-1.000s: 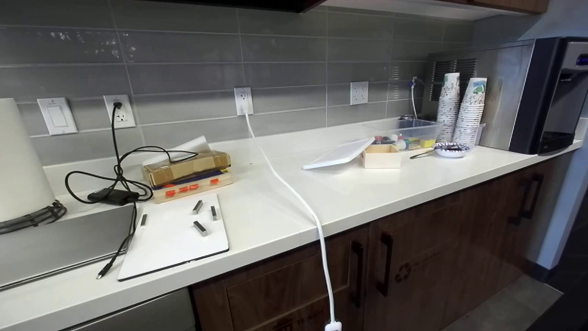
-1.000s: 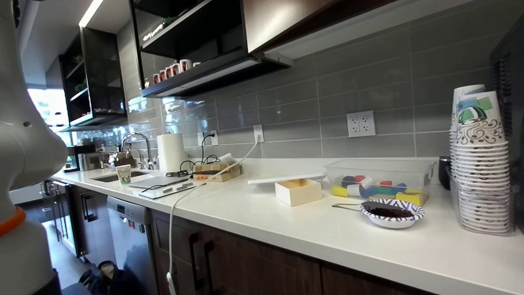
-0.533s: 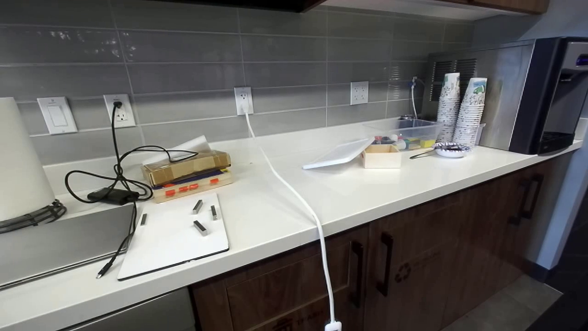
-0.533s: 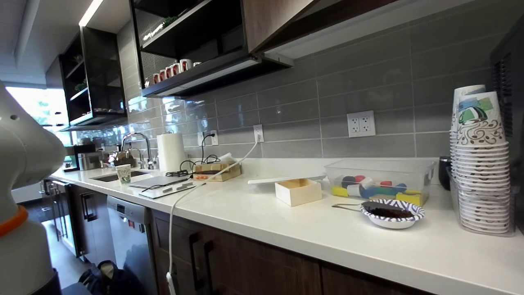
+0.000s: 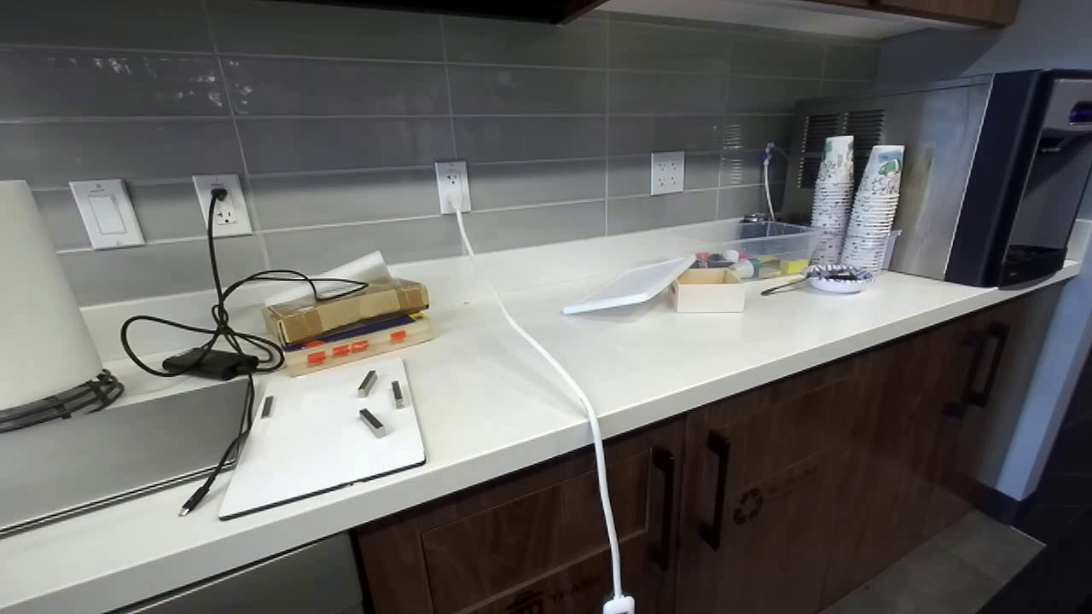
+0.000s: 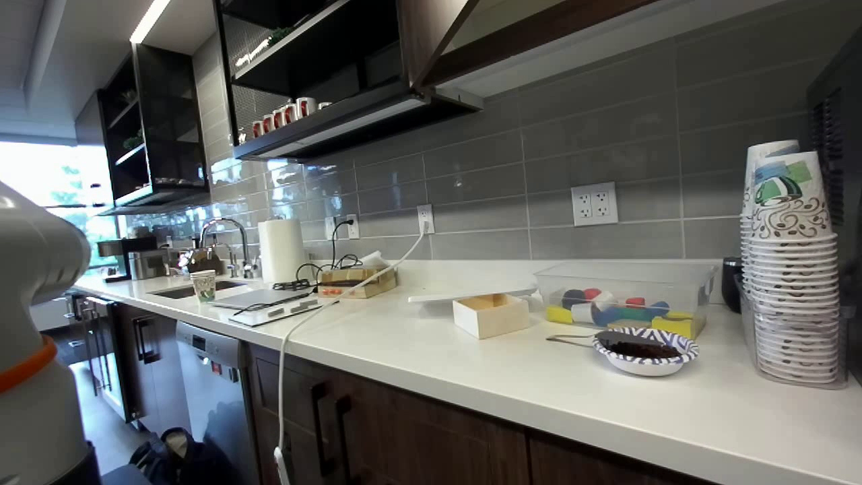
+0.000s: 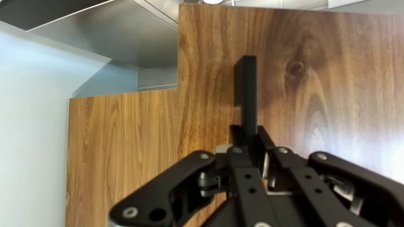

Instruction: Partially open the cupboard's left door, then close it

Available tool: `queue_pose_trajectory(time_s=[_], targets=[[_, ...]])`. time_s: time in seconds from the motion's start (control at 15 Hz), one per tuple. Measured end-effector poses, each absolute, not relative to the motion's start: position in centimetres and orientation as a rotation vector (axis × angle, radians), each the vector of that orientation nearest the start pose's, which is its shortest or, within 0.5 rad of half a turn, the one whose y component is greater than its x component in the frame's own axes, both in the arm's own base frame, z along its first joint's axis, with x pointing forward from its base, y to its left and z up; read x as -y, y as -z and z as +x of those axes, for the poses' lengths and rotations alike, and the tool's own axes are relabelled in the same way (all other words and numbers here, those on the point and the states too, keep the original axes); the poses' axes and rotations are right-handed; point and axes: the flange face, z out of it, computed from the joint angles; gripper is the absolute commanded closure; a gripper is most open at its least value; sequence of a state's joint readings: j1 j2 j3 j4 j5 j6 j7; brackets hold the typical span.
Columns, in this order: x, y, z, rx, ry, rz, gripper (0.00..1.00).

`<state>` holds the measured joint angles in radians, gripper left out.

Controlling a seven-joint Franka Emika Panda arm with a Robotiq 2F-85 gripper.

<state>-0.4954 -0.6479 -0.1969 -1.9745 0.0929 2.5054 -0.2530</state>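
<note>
The cupboard's left door is a brown wooden upper door and stands partly open in an exterior view, with a gap beside it. In the wrist view the wooden door fills the right half. Its black bar handle stands upright. My gripper is closed around the handle's near end, one finger on each side. A second wooden panel shows to the left of the door's edge. The gripper is out of view in both exterior views. Only part of my white arm shows at the left edge.
Below is a white counter with a wooden box, a clear bin, a paper bowl and stacked cups. An open shelf unit with mugs adjoins the door. A white cable hangs over the counter edge.
The door has swung further open; its face looks narrower and the gap beside it has widened. My arm has moved down and to the left in that exterior view. The counter things have not moved.
</note>
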Motion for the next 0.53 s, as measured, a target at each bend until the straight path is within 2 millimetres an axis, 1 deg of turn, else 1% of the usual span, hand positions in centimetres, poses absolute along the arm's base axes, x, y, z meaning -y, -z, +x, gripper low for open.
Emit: queue_pose_trajectory(time_s=[0.2, 0.33, 0.53], targets=[[25.3, -83.9, 23.6, -0.771, 1.888, -2.805, 0.97], [24.8, -83.9, 23.2, -0.782, 1.894, -2.803, 0.97], [24.7, -83.9, 23.1, -0.787, 1.896, -2.804, 0.97]])
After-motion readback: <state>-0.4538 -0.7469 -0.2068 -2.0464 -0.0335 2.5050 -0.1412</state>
